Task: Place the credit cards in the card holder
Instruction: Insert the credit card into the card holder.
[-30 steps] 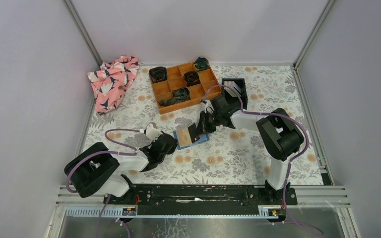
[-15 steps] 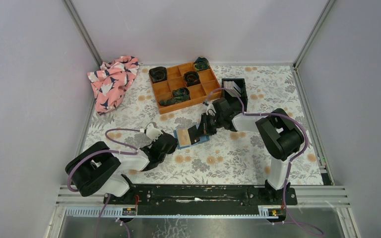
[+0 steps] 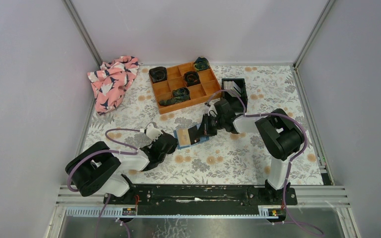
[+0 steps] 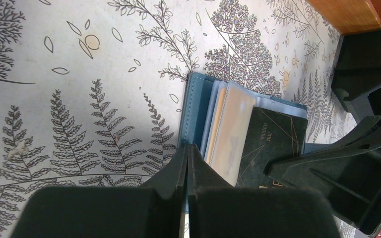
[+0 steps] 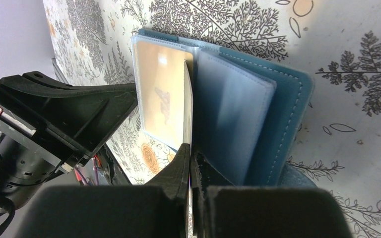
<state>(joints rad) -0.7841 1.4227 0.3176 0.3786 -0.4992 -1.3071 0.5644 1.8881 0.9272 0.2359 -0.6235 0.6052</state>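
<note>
Insertion under way: right gripper (image 5: 190,148), jaws clamped on one thin black credit card (image 5: 188,99), feeds it edge-on into the open teal folding card holder (image 5: 283,114) at tabletop (image 3: 238,153) centre; left gripper (image 4: 187,148), jaws pressed together, sits at its left edge; more cards (image 3: 232,87) wait in the far-right black square bin (image 3: 242,94).

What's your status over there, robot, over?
Left gripper shut on the cover edge of the card holder. Right gripper shut on a credit card, edge-on between the clear sleeves. Nothing blocking.
</note>
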